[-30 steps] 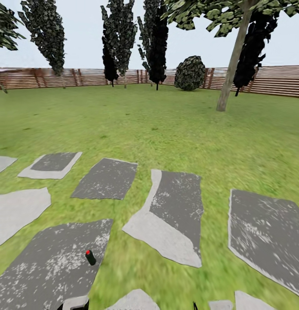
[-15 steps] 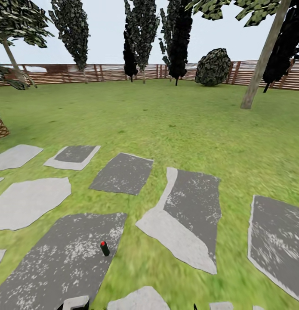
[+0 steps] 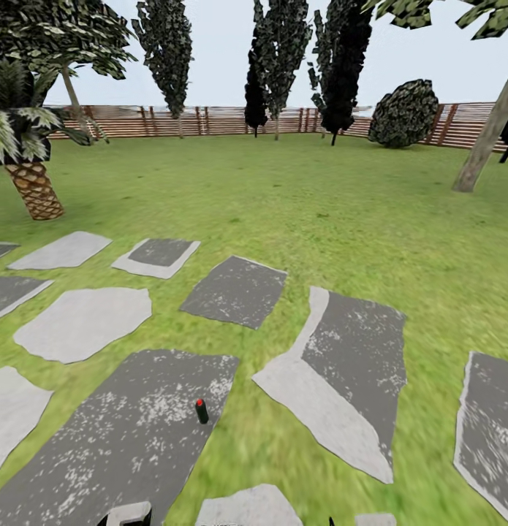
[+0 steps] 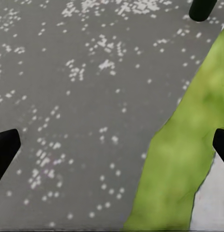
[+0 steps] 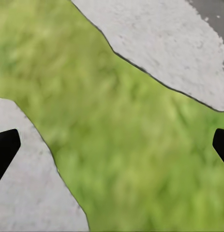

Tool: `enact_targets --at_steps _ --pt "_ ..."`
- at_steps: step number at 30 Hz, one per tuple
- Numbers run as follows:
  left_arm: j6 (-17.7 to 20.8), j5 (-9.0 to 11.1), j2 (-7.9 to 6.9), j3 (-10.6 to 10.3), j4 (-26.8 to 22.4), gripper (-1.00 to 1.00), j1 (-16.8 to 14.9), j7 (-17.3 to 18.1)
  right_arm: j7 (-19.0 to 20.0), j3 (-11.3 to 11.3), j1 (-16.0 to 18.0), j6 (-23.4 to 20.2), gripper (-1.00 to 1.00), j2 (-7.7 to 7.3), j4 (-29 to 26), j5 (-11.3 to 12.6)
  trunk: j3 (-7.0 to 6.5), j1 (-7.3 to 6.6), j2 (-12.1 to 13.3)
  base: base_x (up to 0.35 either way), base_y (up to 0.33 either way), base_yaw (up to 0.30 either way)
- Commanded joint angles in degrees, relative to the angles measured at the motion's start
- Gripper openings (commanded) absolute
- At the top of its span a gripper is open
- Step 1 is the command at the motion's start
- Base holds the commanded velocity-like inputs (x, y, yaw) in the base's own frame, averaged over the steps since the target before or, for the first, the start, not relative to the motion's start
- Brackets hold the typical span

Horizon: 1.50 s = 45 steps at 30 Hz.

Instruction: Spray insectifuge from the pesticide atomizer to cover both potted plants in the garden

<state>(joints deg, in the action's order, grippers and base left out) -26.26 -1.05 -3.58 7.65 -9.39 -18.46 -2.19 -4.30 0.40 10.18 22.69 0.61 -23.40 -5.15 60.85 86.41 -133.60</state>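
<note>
Head view: the atomizer stands upright on a dark speckled stone, near that stone's right edge, close in front of the robot and a little left of centre. It shows as a small dark bottle with a red top. More stones lie scattered across the lawn. A palm stands at the left, and dark trees line the fence at the back.

Left wrist view: the left tool is spread wide, its fingertips at both edges, over the dark stone and a strip of grass. A dark rounded shape, perhaps the atomizer, sits at the edge.

Right wrist view: the right tool is also spread wide, over grass between pale stones.
</note>
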Motion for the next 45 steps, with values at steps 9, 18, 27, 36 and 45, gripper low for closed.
enact_targets --at_steps 9,18,27,36,45 --pt "-0.2 -0.1 0.07 0.1 0.1 1.00 0.0 -0.1 -0.4 0.0 0.0 0.1 1.00 0.00 0.0 -0.6 0.39 -0.01 0.0 0.000 0.000 0.274" --pt "-0.2 -0.2 0.12 0.1 0.1 1.00 -0.1 -0.1 -0.4 0.0 0.0 0.1 1.00 0.00 0.0 -0.5 0.74 -0.01 0.0 0.004 -0.002 0.274" --pt "-0.2 -0.2 0.12 0.1 0.1 1.00 -0.1 -0.1 -0.4 0.0 0.0 0.1 1.00 0.00 0.1 -0.6 1.08 -0.01 0.0 0.116 -0.214 0.274" --pt "-0.2 -0.1 0.15 0.1 0.1 1.00 -0.1 -0.1 -0.4 0.0 0.0 0.1 1.00 0.00 0.0 -0.5 1.43 -0.01 0.0 0.132 -0.255 0.272" --pt "-0.2 -0.1 0.12 0.1 0.1 1.00 -0.1 -0.2 -0.3 0.0 0.0 0.1 1.00 -0.16 0.0 -1.0 1.52 -0.01 0.0 0.095 -0.263 0.067"
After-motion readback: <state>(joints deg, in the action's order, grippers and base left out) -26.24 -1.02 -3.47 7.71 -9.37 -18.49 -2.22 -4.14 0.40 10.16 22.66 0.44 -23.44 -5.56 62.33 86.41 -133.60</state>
